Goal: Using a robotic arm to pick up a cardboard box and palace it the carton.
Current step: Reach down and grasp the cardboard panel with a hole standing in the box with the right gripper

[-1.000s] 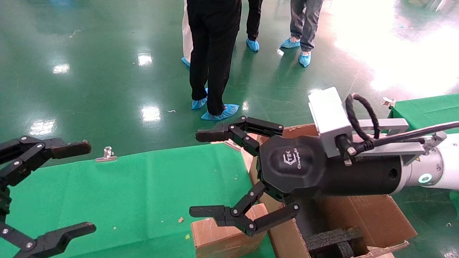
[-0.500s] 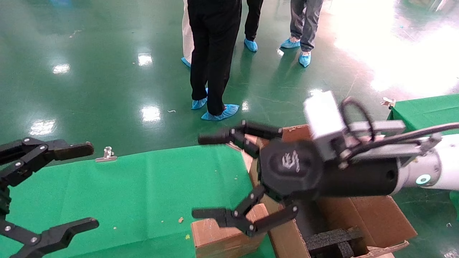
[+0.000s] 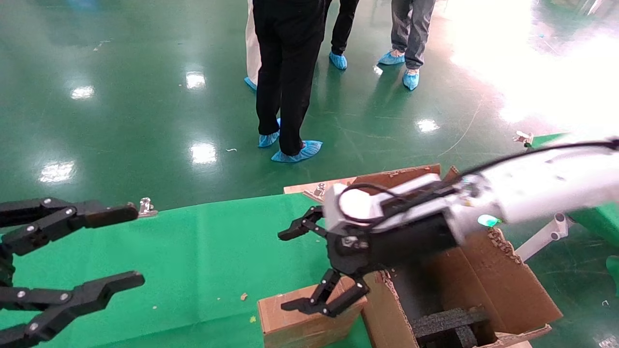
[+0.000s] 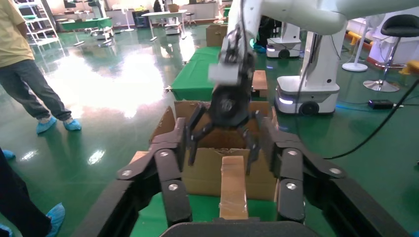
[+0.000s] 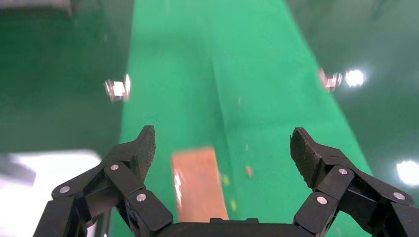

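Note:
The small brown cardboard box (image 3: 290, 326) stands on the green table cloth, right beside the carton (image 3: 503, 285). The carton is large, with ragged flaps and black foam blocks (image 3: 449, 324) inside. My right gripper (image 3: 285, 270), on the white arm, is open and empty. It hangs just above the box, one finger over its top. In the right wrist view the box (image 5: 197, 185) lies below and between the spread fingers of the right gripper (image 5: 223, 145). My left gripper (image 3: 134, 245) is closing and empty at the table's left. In its wrist view the left gripper (image 4: 232, 165) faces the box (image 4: 233, 190) and the carton (image 4: 202, 173).
Several people in blue shoe covers (image 3: 285, 72) stand on the green floor beyond the table. Metal clips (image 3: 145, 207) hold the cloth (image 3: 193, 251) at the far edge. Small crumbs (image 3: 244, 296) lie on the cloth near the box.
My right arm has swung and turned down, bringing its open gripper lower and closer over the small box. The left gripper has drifted slightly to the right.

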